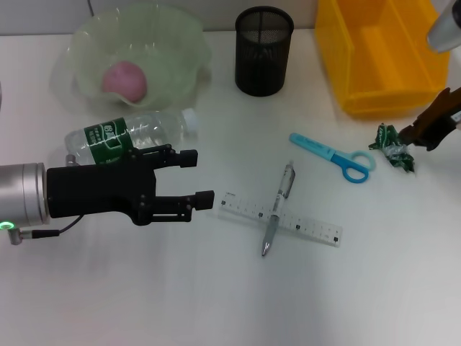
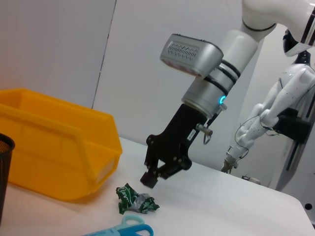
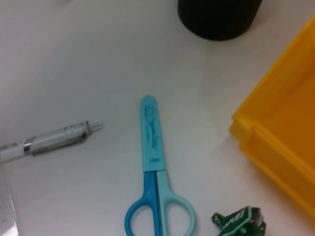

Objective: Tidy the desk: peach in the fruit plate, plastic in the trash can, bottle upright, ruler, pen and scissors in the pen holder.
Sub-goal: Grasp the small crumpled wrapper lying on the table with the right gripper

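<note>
The pink peach (image 1: 124, 79) lies in the pale green fruit plate (image 1: 184, 40). Just in front of the plate, a clear bottle (image 1: 130, 137) with a green label lies on its side. My left gripper (image 1: 198, 177) is open, beside and just in front of the bottle. The pen (image 1: 277, 209) lies across the clear ruler (image 1: 310, 227). Blue scissors (image 1: 335, 156) (image 3: 155, 172) lie to their right. The crumpled green plastic (image 1: 392, 148) (image 2: 135, 200) rests on the desk by the yellow trash can (image 1: 382, 58). My right gripper (image 1: 412, 134) (image 2: 158, 175) is closing just above the plastic.
The black mesh pen holder (image 1: 263, 50) stands at the back centre, between the plate and the yellow bin. White desk surface extends along the front edge.
</note>
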Robot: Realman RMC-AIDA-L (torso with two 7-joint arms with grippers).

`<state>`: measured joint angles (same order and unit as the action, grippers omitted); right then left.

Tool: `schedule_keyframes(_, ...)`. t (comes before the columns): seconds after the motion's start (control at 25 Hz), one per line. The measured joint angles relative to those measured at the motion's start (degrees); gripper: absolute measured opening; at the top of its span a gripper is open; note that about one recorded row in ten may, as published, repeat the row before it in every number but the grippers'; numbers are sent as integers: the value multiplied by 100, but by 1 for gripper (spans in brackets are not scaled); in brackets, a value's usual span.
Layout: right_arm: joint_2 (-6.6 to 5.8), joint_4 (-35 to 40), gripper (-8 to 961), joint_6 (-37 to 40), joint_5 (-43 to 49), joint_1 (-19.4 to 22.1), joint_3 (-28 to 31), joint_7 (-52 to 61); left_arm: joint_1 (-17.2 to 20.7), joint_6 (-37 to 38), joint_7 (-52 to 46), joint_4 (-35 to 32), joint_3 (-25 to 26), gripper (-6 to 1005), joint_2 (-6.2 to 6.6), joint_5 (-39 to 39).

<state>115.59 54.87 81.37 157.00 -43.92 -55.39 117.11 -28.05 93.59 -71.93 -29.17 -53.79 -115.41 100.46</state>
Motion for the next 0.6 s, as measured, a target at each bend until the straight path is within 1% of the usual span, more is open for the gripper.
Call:
schedule_keyframes(0.16, -8, 352, 41, 440, -65, 3, 404, 0, 5, 1, -1, -25, 0, 828, 2, 1)
schedule_keyframes(0.24, -23, 411, -2, 531, -59, -10, 485, 79, -2, 1, -4, -12, 0, 828, 3, 0)
schedule_keyframes(0.44, -51, 381, 14, 536, 2, -38, 458, 327, 0, 13, -6, -24, 0, 828, 7, 0)
schedule_keyframes(0.6, -28, 226, 82, 277, 13, -21, 455, 364, 2, 18, -6, -20, 0, 828, 5, 0)
